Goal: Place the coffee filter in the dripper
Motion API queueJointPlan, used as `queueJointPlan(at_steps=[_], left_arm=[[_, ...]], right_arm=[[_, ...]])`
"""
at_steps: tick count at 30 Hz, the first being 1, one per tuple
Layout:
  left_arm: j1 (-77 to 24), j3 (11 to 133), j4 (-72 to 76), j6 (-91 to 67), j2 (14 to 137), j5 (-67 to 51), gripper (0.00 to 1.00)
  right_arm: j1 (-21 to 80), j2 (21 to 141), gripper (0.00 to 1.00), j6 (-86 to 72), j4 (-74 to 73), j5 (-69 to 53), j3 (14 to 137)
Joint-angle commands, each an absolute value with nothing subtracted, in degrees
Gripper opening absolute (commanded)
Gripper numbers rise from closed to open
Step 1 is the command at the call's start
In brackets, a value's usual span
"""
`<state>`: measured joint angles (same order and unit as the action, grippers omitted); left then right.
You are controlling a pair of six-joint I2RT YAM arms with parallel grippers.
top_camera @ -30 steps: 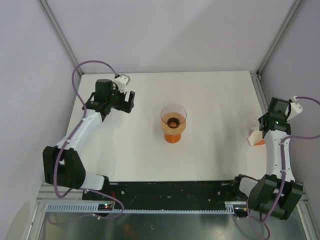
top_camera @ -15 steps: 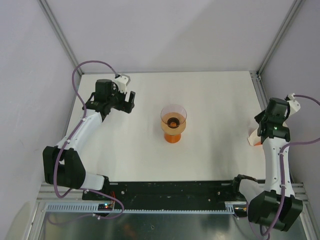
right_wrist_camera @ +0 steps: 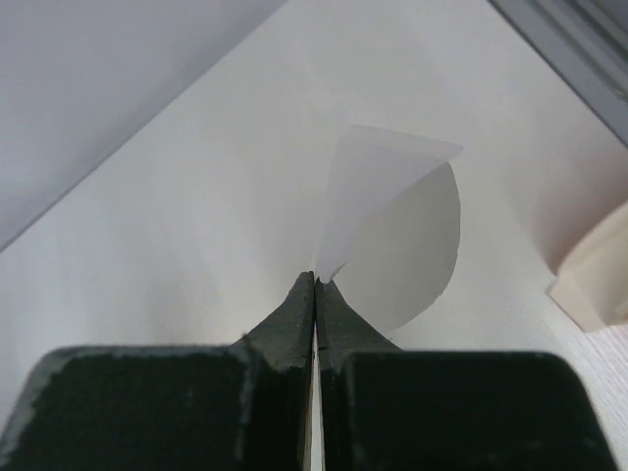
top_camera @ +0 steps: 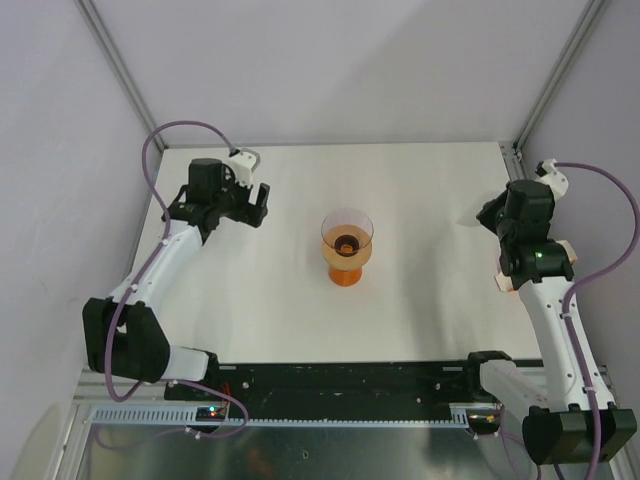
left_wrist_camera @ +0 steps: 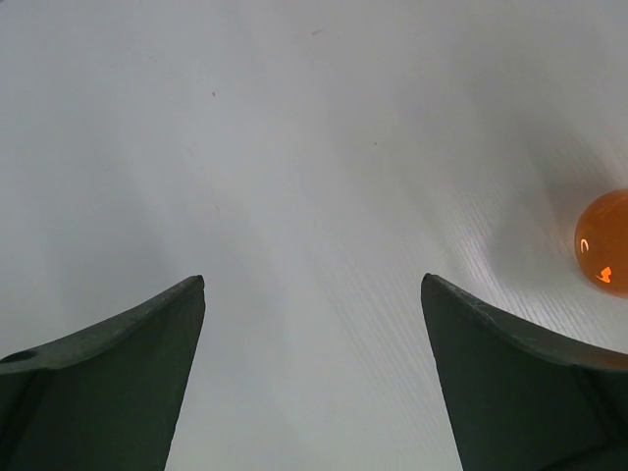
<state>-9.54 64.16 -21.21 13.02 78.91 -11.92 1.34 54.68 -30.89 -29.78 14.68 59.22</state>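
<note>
RIGHT ARM CARRIES FILTER: The coffee filter [right_wrist_camera: 392, 226], a thin white paper wedge with one flap curling open, is pinched at its point by the right gripper [right_wrist_camera: 315, 280], whose jaws are pressed together on the paper. It is held over the table [top_camera: 430, 200] at the upper right of the overhead frame, well apart from the dripper [top_camera: 347, 245], which stands upright at centre frame with no paper in its bowl. The pick-up looks done and the carry is in hand. Next, the filter must swing leftward across the frame to above the clear rim, point down, then be lowered in. The left gripper [top_camera: 258, 203], jaws spread wide on nothing, hovers at upper left. Against a second ago, the right arm has risen from beside the white-and-orange packet [top_camera: 503, 283] at the right edge and moved up-frame; the left arm and dripper have not shifted.
</note>
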Motion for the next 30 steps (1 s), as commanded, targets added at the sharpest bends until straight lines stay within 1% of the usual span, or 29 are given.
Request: queueJointPlan(at_steps=[1, 4, 8, 15, 21, 26, 30], left_arm=[[-9.3, 68.5, -23.6, 14.7, 75.1, -12.5, 0.95], [-10.0, 70.8, -25.6, 14.8, 73.7, -12.7, 0.94], [-13.8, 74.3, -27.4, 16.2, 71.6, -11.8, 0.94], [-29.0, 81.8, -28.2, 19.8, 70.8, -6.7, 0.93], [-41.5, 88.3, -28.1, 22.0, 75.3, -2.6, 0.9], [-52.9, 93.1, -28.1, 28.5, 79.0, -0.7, 0.88], [-59.4, 96.5, -27.9, 33.6, 82.9, 4.8, 0.83]], right_arm=[[5.4, 54.5, 0.0, -34.5, -30.5, 15.4, 64.7], [7.7, 54.3, 0.0, -35.9, -31.3, 14.9, 66.8], [9.3, 53.6, 0.0, -38.7, -30.6, 11.7, 68.1], [13.5, 52.8, 0.0, -43.8, -28.7, 9.5, 68.3], [17.4, 51.8, 0.0, -48.3, -26.9, 10.3, 68.3], [20.3, 51.2, 0.0, -51.9, -25.7, 10.9, 68.3], [23.0, 51.2, 0.0, -54.3, -25.5, 11.9, 68.3]])
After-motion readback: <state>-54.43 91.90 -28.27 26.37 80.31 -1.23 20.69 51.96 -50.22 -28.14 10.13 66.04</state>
